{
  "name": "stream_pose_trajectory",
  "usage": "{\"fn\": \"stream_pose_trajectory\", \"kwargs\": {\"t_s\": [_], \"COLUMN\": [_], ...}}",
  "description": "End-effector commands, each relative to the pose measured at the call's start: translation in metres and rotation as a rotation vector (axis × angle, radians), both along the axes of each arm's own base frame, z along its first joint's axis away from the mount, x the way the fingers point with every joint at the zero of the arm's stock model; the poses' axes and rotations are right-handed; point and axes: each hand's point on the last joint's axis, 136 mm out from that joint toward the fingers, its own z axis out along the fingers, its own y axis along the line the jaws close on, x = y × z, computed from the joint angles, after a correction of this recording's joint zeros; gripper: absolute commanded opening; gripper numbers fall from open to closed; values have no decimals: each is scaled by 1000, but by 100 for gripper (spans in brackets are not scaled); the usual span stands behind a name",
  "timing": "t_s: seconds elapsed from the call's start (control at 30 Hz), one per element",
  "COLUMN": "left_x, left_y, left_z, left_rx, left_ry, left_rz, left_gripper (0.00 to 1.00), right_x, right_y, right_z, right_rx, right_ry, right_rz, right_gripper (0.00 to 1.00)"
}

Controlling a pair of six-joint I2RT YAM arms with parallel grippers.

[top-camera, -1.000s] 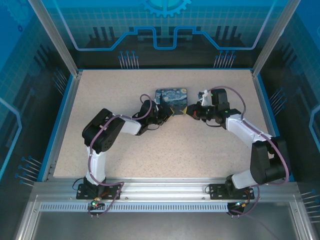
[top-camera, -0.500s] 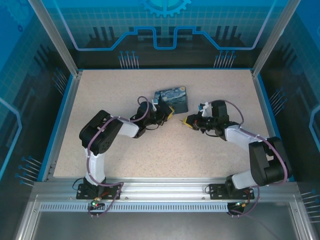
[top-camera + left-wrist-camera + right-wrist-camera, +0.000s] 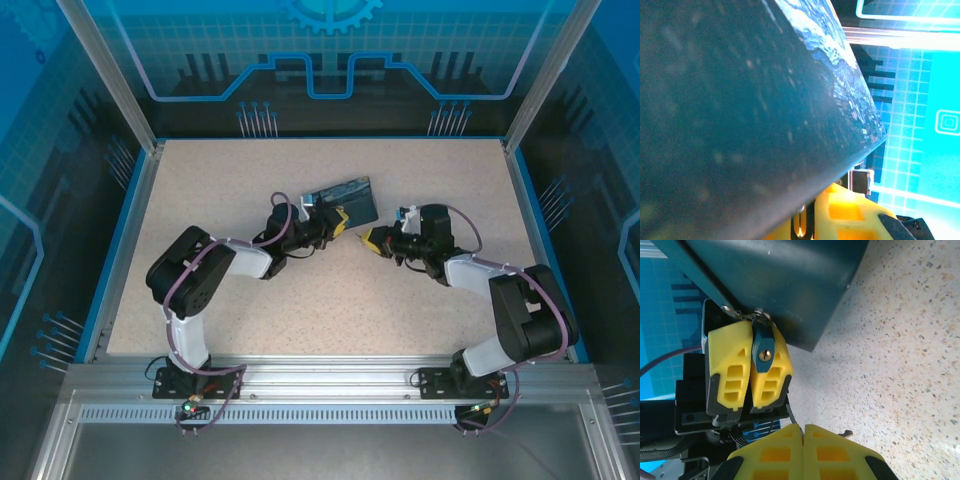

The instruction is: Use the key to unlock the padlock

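Found the left end effector clenched on the padlock, the small dark body pinched between its two yellow fingers, brass keyhole facing out. Traced the thin silvery shackle up from that body to the lower edge of the tin, touching it there, so placed the padlock right at the tin's edge, just under its dark underside. Found the right end effector clamped fully shut, yellow fingertips pressed together, pointing toward the padlock below the tin yet apart from it and clear of the tin itself. Could not identify the thin dark sliver just beside those fingertips as the key, nor confirm any hold on it.

From the right wrist alone got the keyhole, the shackle and the speckled surface off to the tin's right. From the left wrist got instead the tin's painted swirling top running along its dark side, plus a yellow finger below the tin's edge; padlock too blurred there to pick out. From the top external view got the layout: tin tilted off the flat, left end effector at its near edge, right end effector just off its near right corner, apart from the left one
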Motion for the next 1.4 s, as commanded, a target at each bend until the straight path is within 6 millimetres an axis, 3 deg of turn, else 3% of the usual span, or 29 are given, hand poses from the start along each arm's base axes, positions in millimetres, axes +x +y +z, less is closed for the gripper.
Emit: {"fn": "stream_pose_trajectory", "kwargs": {"t_s": [0.0,0.4,1.37], "left_x": [-6,-12,-10], "left_y": [-3,0,0], "left_z": [41,49,52], "left_rx": [-89,-114,-122], "left_ry": [-102,-128,-133], "left_rz": [-35,-37,-27], "left_gripper": [0,0,0], "right_x": [-3,5,17], "right_y": [7,8,14], "right_z": [7,24,28], "right_rx": [46,82,90], "right_ry": [-7,-7,15], "right_rz": [17,-9,-132], "right_gripper": [0,0,0]}}
